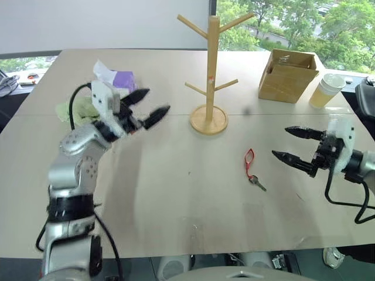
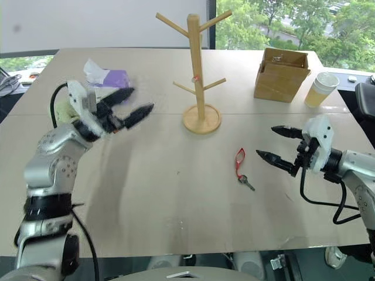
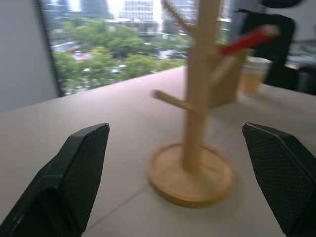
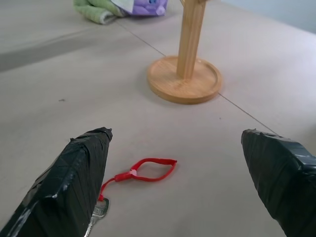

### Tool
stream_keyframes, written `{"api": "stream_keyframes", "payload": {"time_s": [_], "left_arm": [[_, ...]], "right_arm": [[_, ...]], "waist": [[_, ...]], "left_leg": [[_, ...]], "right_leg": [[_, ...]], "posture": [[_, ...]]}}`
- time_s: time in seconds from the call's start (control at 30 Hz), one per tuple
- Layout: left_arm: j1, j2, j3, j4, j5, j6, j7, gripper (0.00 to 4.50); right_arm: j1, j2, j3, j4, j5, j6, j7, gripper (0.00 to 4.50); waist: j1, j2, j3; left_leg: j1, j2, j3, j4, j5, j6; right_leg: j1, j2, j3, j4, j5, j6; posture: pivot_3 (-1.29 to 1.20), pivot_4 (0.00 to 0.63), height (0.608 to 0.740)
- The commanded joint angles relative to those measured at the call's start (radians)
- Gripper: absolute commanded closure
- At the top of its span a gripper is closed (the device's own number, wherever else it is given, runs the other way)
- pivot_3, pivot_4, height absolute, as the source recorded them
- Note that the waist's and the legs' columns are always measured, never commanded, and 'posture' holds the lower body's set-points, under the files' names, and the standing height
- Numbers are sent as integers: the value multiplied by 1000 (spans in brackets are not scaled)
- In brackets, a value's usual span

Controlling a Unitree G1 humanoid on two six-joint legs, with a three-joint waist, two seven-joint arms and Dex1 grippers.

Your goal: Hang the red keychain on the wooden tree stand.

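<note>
I see the red keychain [image 1: 250,165] lying flat on the counter [image 1: 176,199], in front of the wooden tree stand [image 1: 210,76], long axis running away from me, key end nearest. My right end effector [image 1: 296,146] is the nearer one, fingers spread and empty, keychain to its left. My left end effector [image 1: 146,105] is open, empty, well apart.

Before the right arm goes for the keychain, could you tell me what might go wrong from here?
1. The red keychain lies flat on the table; the open right tool could scrape the surface or nudge the thin loop away rather than grasp it.
2. The wooden tree stand rests on a small round base, so pushing a peg while hanging might tip it.
3. The open left tool hovers near the stand and could bump it.
</note>
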Motion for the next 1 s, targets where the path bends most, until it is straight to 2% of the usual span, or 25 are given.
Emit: {"api": "stream_keyframes", "payload": {"time_s": [0.03,0.3,0.4,0.53,0.67,1.0], "left_arm": [[80,14,-22,-176,-44,-48,-85,58],[304,13,14,-294,-79,-89,-127,58],[351,9,22,-289,-72,-123,-150,58],[391,13,19,-280,-63,-153,-179,58],[421,19,22,-257,-30,-203,-204,58],[462,-40,-49,-148,85,-362,-204,58]], "right_arm": [[-27,-13,-20,-89,53,124,-77,0],[-17,29,32,-199,52,398,-302,0],[-66,59,63,-264,91,587,-419,0],[-203,220,47,-296,112,843,-605,0],[-335,384,12,-305,80,1028,-702,0],[-317,442,38,-325,263,1051,-869,0]], "waist": [[2,0,0],[2,0,0],[2,0,0],[-1,1,-1],[-1,2,0],[-2,3,-1]], "left_leg": [[-1,0,-1,0,0,0],[0,0,-2,0,-2,4],[-1,0,-2,0,-3,4],[-1,0,-3,-1,-3,5],[-2,0,-2,-1,-3,5],[-3,0,-2,-2,-3,5]], "right_leg": [[0,0,-1,0,0,0],[0,1,-1,0,0,0],[0,1,-1,0,0,0],[-1,1,-1,0,0,-1],[-3,1,-1,0,0,-1],[-3,1,-1,-1,0,-1]], "posture": [[0,150,740],[0,150,740],[0,150,740],[0,150,740],[0,150,740],[0,150,740]]}}
